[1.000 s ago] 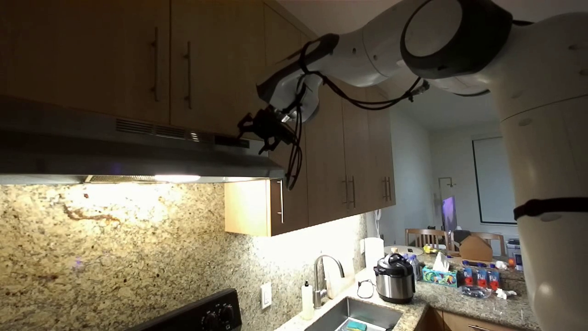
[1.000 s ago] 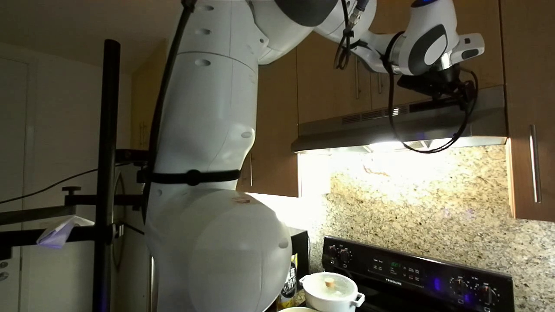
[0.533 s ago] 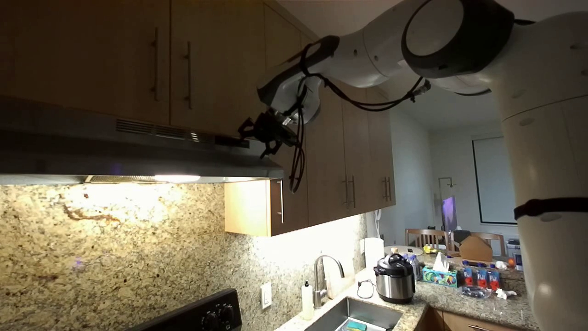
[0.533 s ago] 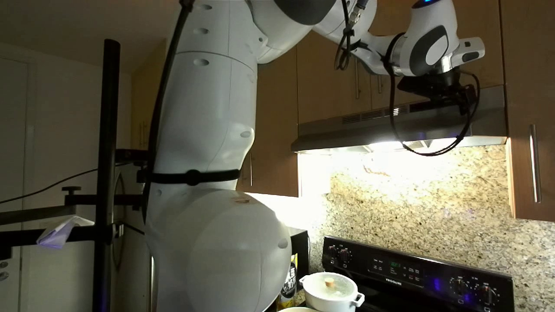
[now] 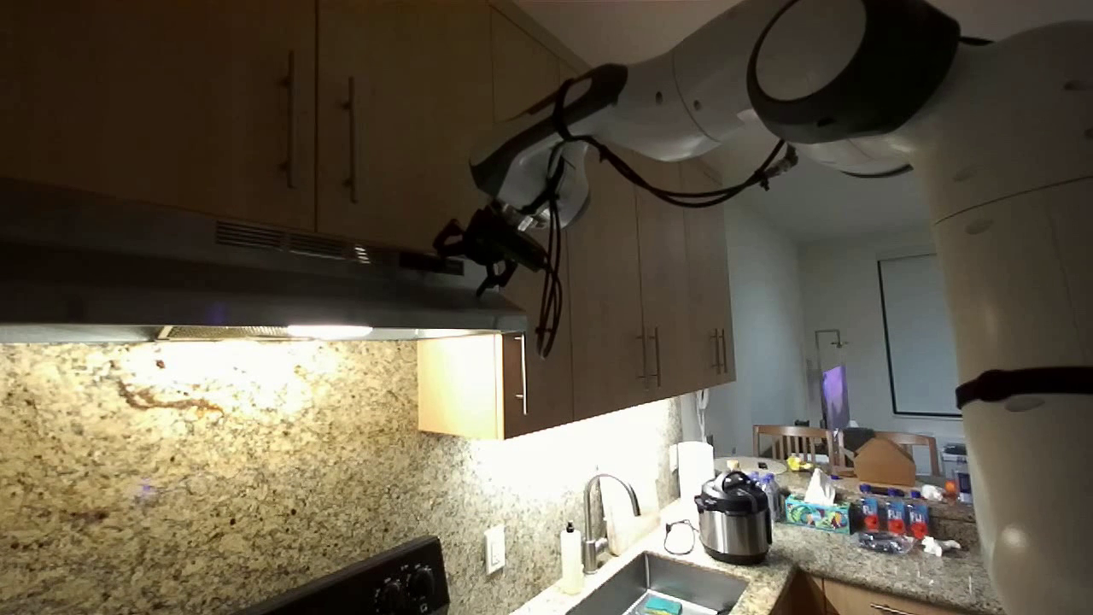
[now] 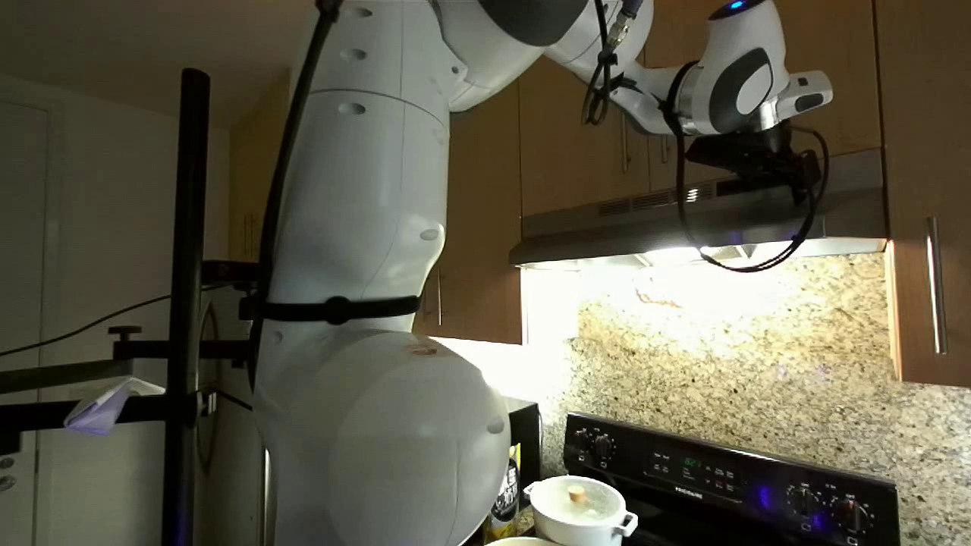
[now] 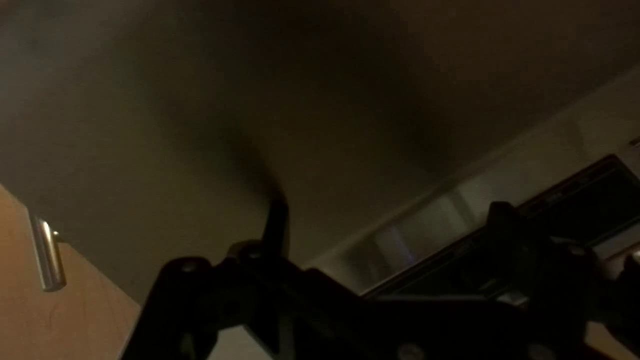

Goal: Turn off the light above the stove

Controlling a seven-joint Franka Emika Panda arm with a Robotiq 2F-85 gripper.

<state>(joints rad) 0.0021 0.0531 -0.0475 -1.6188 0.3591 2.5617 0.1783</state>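
The range hood (image 5: 256, 295) hangs above the stove, and its light (image 5: 329, 330) is lit. The lit light also shows in an exterior view (image 6: 675, 255). A dark control strip (image 5: 415, 261) sits at the right end of the hood's front. My gripper (image 5: 459, 266) is open and empty in front of that end, partly over the strip. In the wrist view the gripper (image 7: 390, 207) has its fingers wide apart. The dark strip (image 7: 595, 200) runs behind the right finger. Single buttons are too dark to make out. I cannot tell whether a finger touches the hood.
Wooden cabinets (image 5: 410, 128) with bar handles stand above and beside the hood. A loose black cable (image 6: 758, 269) hangs below the gripper. The stove panel (image 6: 728, 478) and a white pot (image 6: 580, 516) are below. A faucet (image 5: 591, 521) stands by the sink at right.
My gripper dipped slightly, then shifted a little to the left in both exterior views, along the hood's front. Its fingers stay apart. The hood light stays lit.
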